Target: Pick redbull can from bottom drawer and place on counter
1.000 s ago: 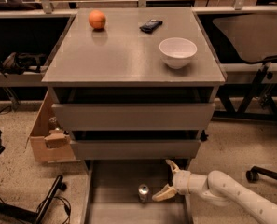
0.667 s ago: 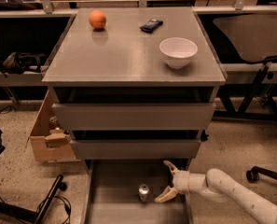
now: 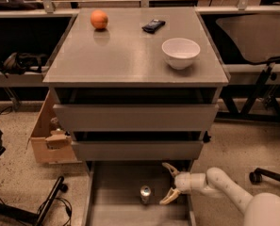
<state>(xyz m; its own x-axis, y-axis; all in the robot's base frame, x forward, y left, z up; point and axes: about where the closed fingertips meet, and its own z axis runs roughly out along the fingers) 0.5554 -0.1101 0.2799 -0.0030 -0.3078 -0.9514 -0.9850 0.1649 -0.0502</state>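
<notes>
The redbull can (image 3: pixel 145 194) stands upright on the grey floor of the pulled-out bottom drawer (image 3: pixel 112 206), its silver top facing up. My gripper (image 3: pixel 168 184) is open inside the drawer, just right of the can, fingers spread and pointing left toward it, a small gap apart from it. The white arm comes in from the lower right. The grey-brown counter (image 3: pixel 125 51) tops the cabinet above.
On the counter sit an orange (image 3: pixel 99 19), a dark small device (image 3: pixel 153 25) and a white bowl (image 3: pixel 180 52). Two upper drawers (image 3: pixel 135 117) overhang the open one. A cardboard box (image 3: pixel 47 135) stands left of the cabinet; chair bases stand to the right.
My gripper has moved down, staying open. The can has not moved.
</notes>
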